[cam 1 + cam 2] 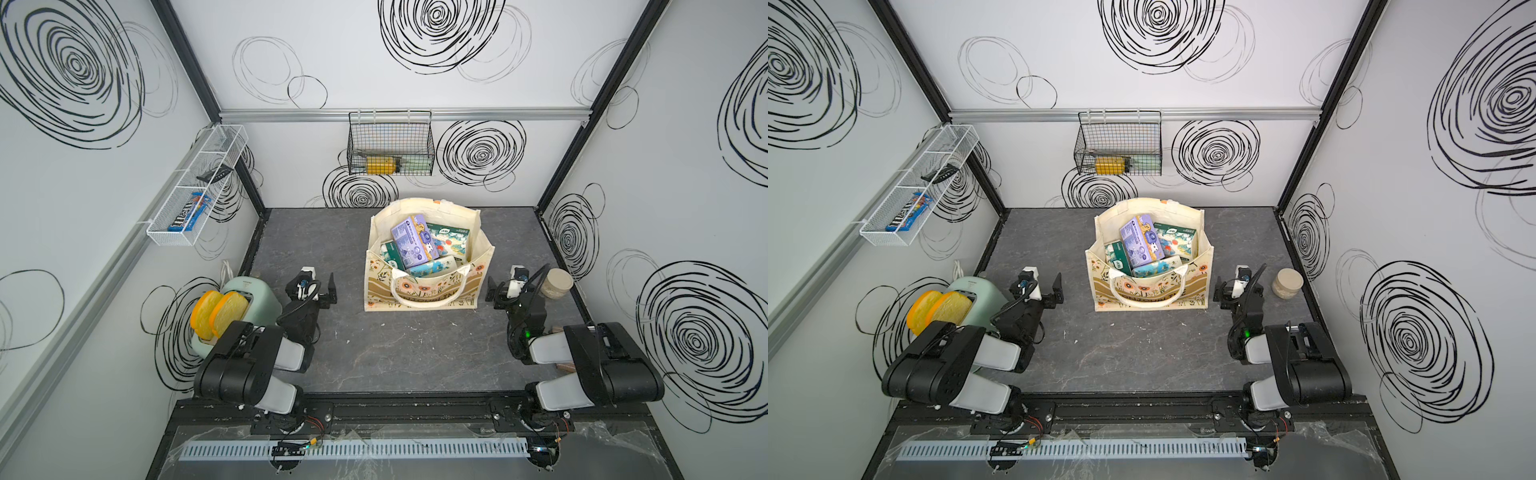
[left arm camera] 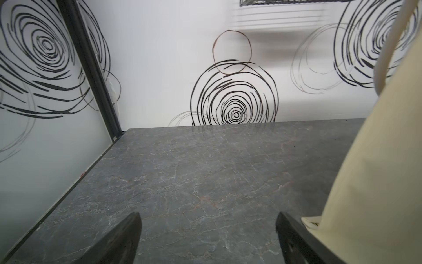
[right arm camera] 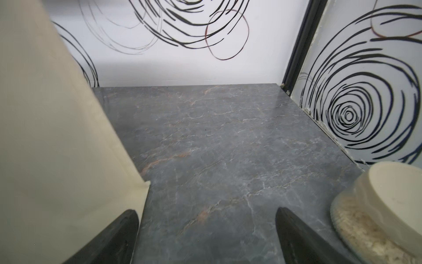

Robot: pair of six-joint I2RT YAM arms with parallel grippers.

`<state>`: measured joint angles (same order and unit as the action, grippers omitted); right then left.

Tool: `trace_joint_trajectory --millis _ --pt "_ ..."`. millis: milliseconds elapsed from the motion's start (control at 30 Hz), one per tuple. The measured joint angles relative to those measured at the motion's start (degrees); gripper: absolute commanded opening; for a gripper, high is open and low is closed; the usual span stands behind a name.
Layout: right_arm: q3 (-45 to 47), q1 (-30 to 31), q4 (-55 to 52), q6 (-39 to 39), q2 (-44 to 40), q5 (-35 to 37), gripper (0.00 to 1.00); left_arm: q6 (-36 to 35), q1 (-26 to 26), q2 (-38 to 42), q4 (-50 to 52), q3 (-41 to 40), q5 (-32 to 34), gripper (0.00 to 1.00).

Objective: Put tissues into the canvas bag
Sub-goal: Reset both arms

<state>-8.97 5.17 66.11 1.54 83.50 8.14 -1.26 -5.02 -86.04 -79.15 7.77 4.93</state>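
Note:
The canvas bag (image 1: 428,291) (image 1: 1148,291) stands upright and open at the middle of the dark table in both top views. Tissues lie inside it: a purple pack (image 1: 413,241) (image 1: 1140,241) on top, a dark green pack (image 1: 451,241) beside it, and a light blue pack (image 1: 432,266) at the front. My left gripper (image 1: 311,284) (image 2: 208,214) is held above the table to the bag's left, open and empty, with the bag's side (image 2: 376,171) next to one finger. To the bag's right, my right gripper (image 1: 510,284) (image 3: 206,210) is open and empty too, alongside the cream fabric (image 3: 45,137).
A round beige lidded jar (image 1: 557,282) (image 3: 388,201) stands just right of the right gripper. A mint green toaster (image 1: 249,295) with yellow slices sits left of the left arm. A black wire basket (image 1: 390,143) and a white wire shelf (image 1: 195,187) hang on the walls.

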Motion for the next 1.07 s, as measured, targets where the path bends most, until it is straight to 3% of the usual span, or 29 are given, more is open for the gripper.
trace_joint_trajectory --millis 200,1067 --pt "-7.6 -6.0 -4.2 0.8 2.0 -5.8 0.97 1.0 3.4 0.0 3.0 3.5 -3.7 0.96" --pt "-7.1 -5.7 -6.4 0.9 1.9 -9.5 0.97 1.1 2.8 0.0 4.2 3.5 -4.3 0.96"
